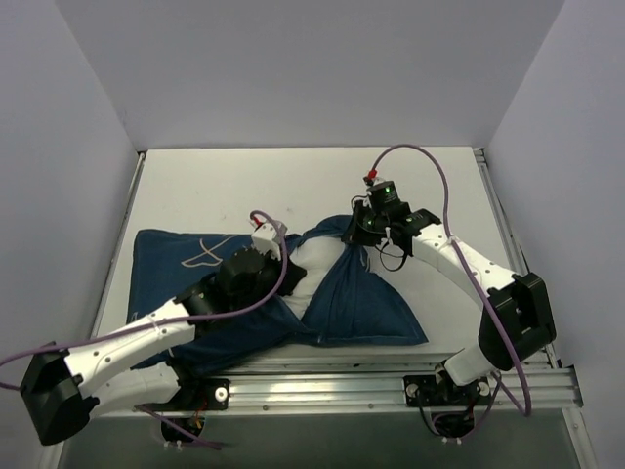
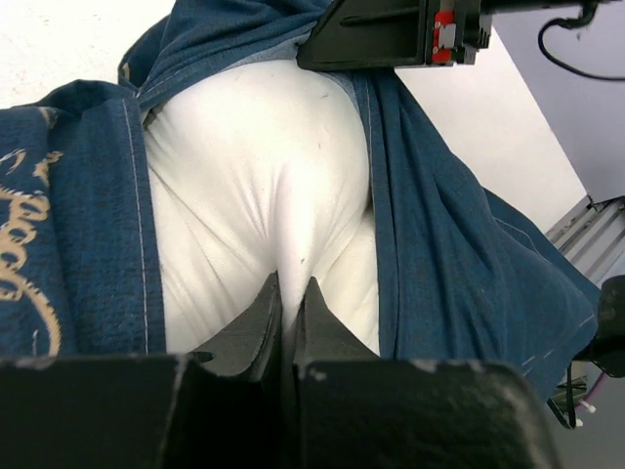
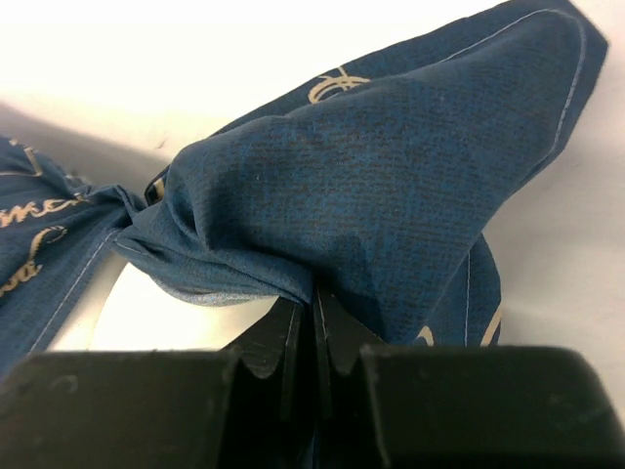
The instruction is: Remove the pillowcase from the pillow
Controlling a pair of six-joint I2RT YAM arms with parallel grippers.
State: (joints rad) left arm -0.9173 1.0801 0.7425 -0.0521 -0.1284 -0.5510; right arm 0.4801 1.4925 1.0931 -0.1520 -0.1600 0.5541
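The navy pillowcase [image 1: 366,303] with cream drawings lies across the middle of the table, its open end bunched up. White pillow [image 1: 314,262] bulges out of that opening. In the left wrist view my left gripper [image 2: 289,285] is shut on a pinched fold of the pillow [image 2: 254,176], with pillowcase [image 2: 459,264] cloth on both sides. My right gripper [image 3: 314,298] is shut on a bunched edge of the pillowcase [image 3: 391,176], lifted above the table. From above, the left gripper [image 1: 276,244] and the right gripper [image 1: 356,233] sit on either side of the opening.
The white table [image 1: 225,186] is boxed in by grey walls on the left, back and right. A metal rail [image 1: 391,376] with the arm bases runs along the near edge. Purple cables loop over both arms.
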